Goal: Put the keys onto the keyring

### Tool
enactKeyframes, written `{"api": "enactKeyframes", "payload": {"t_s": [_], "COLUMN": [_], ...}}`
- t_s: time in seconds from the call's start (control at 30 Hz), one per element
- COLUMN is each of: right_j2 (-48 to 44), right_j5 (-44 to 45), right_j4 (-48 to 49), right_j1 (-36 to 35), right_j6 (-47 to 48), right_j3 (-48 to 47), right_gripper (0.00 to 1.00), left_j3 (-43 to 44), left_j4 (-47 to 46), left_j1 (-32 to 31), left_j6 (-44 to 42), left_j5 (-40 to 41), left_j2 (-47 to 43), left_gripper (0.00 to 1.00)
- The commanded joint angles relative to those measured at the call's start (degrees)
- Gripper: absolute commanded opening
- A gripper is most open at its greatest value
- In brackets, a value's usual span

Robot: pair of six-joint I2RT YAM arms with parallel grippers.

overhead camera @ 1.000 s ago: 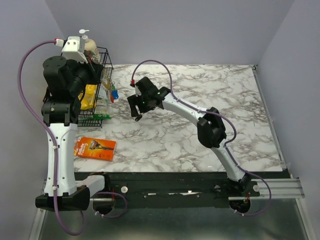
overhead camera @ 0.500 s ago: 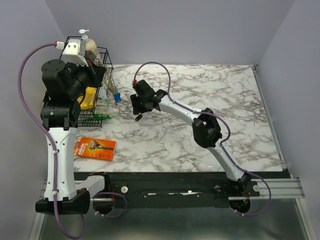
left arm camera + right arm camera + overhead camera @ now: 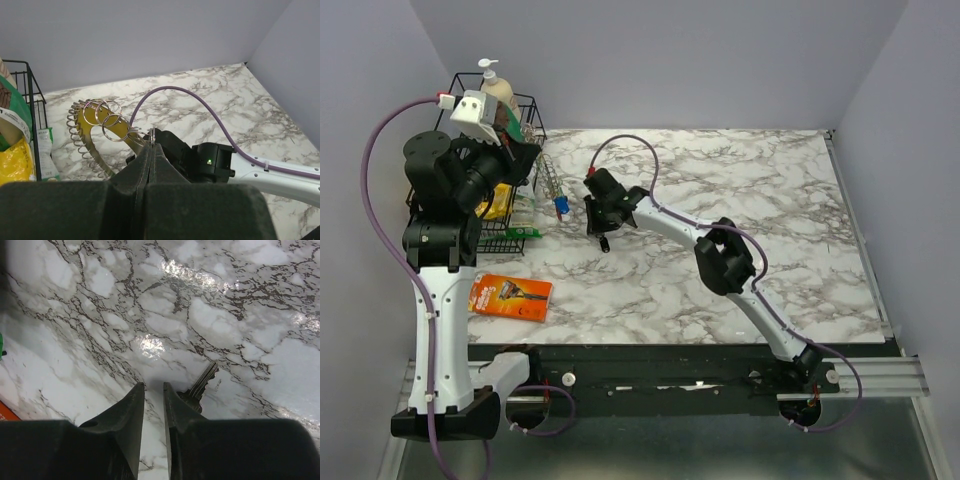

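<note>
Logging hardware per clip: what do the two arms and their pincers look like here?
Both the left arm and right arm have white links with bulky black joints, and a purple cable loops along each. The left pincer and right pincer are black and tapered. A green light glows near the right arm's wrist.

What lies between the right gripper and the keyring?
Top view: only bare marble table separates the right gripper from the keyring; a blue-headed key sits close against the ring.
</note>
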State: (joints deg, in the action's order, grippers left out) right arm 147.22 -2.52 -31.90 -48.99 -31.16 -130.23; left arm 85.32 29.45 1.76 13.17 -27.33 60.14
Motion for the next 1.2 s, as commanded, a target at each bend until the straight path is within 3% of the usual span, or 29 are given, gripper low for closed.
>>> {"api": "enactKeyframes", "payload": {"t_s": [0.0, 0.53, 0.67, 0.9, 1.17], "right_j2": [-0.96, -20.56, -25.04, -29.8, -18.82], "right_j5": [-0.64, -2.31, -3.54, 0.23, -0.03], "right_j4": [-0.09, 3.07, 4.3, 5.0, 3.43], "right_j1": [-0.05, 0.04, 0.12, 0.12, 0.13], "right_j6": [-1.54, -1.01, 1.0, 4.09, 4.53], "right_j3": [3.4, 37.38, 41.54, 36.3, 20.91], "right_gripper": [0.25, 0.21, 0.19, 0.29, 0.34], "left_j3": [0.29, -2.79, -3.49, -4.02, -3.76], "left_j4": [-3.52, -6.86, -7.13, -7.57, -7.66], "left_j1": [0.26, 0.17, 0.26, 0.26, 0.26], "left_j6": [0.19, 3.26, 3.79, 4.15, 4.59], "left_j5": [-2.9, -5.45, -5.63, -5.63, -6.33], "left_j2": [-2.13, -3.19, -3.54, -3.89, -4.15], "left_gripper": [0.0, 0.0, 0.0, 0.0, 0.0]}}
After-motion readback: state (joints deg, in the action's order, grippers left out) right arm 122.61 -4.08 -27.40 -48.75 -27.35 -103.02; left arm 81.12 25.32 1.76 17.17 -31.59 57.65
